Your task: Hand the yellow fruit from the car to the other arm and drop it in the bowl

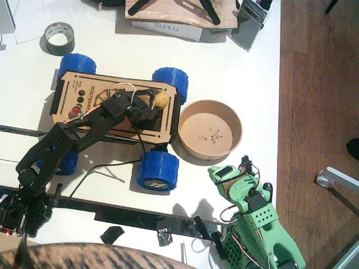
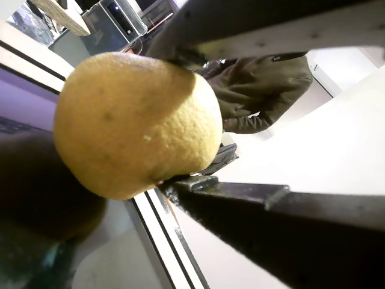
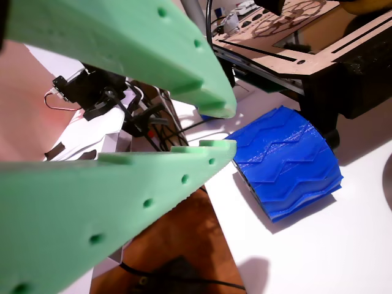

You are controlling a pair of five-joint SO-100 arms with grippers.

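Note:
The yellow fruit (image 1: 161, 100) is held over the black panel at the right end of the car (image 1: 73, 89), a wooden rover with blue wheels. My left gripper (image 1: 154, 103), on the black arm, reaches across the car deck and is shut on the fruit. In a wrist view the yellow fruit (image 2: 135, 123) fills the space between the two dark fingers, touching both. The bowl (image 1: 193, 126) stands just right of the car. The other arm's green right gripper (image 1: 227, 176) waits below the bowl, open with nothing in it. Its gripper (image 3: 223, 127) faces a blue wheel (image 3: 288, 165).
A grey tape roll (image 1: 59, 38) lies at the back left, and boxes (image 1: 168, 28) line the back edge. The table ends at the right over a wooden floor (image 1: 320, 84). A person in a dark jacket (image 2: 264, 84) shows behind the fruit.

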